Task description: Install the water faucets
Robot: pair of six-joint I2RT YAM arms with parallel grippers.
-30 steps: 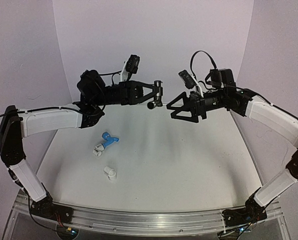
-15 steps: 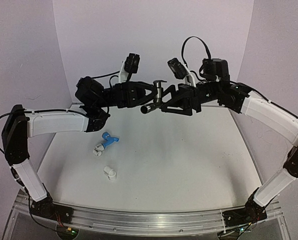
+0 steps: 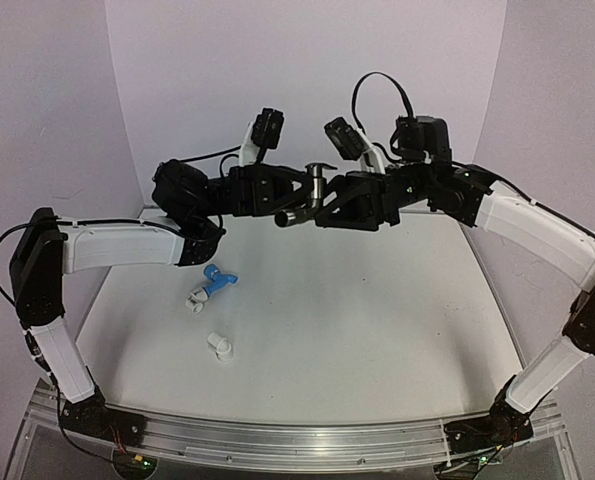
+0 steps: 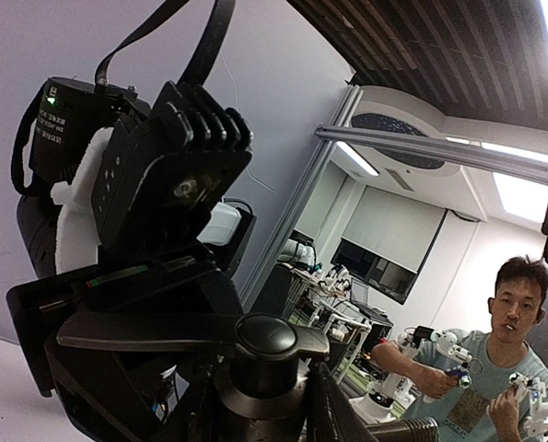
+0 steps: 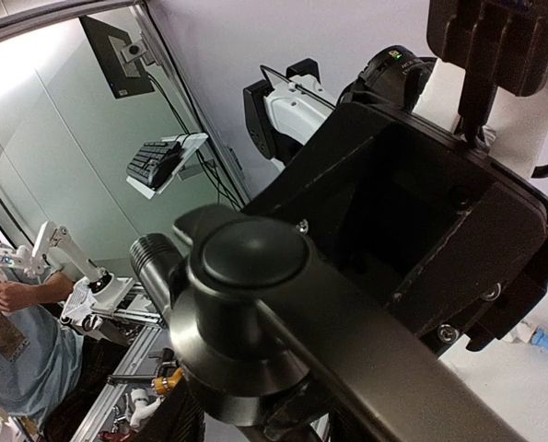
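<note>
The dark metal faucet (image 3: 310,196) hangs in mid-air over the back of the table, lever on top, spout pointing down-left. My left gripper (image 3: 303,190) is shut on it from the left. My right gripper (image 3: 327,200) reaches in from the right, its fingers closing around the faucet's base. In the left wrist view the faucet (image 4: 269,343) fills the space between my left gripper's (image 4: 260,410) fingers. The right wrist view shows the faucet's cap and lever (image 5: 248,262) over my right gripper (image 5: 255,425). The light blue faucet (image 3: 218,276) lies on the table at the left.
A small white pipe fitting (image 3: 196,299) touches the blue faucet's lower end. Another white fitting (image 3: 220,346) lies nearer the front. The white table (image 3: 377,320) has a metal rail along its near edge. Purple walls close in the back and sides.
My right arm has moved left to the faucet held by my left gripper, and its jaws have narrowed around it. The left gripper has shifted slightly up with the faucet.
</note>
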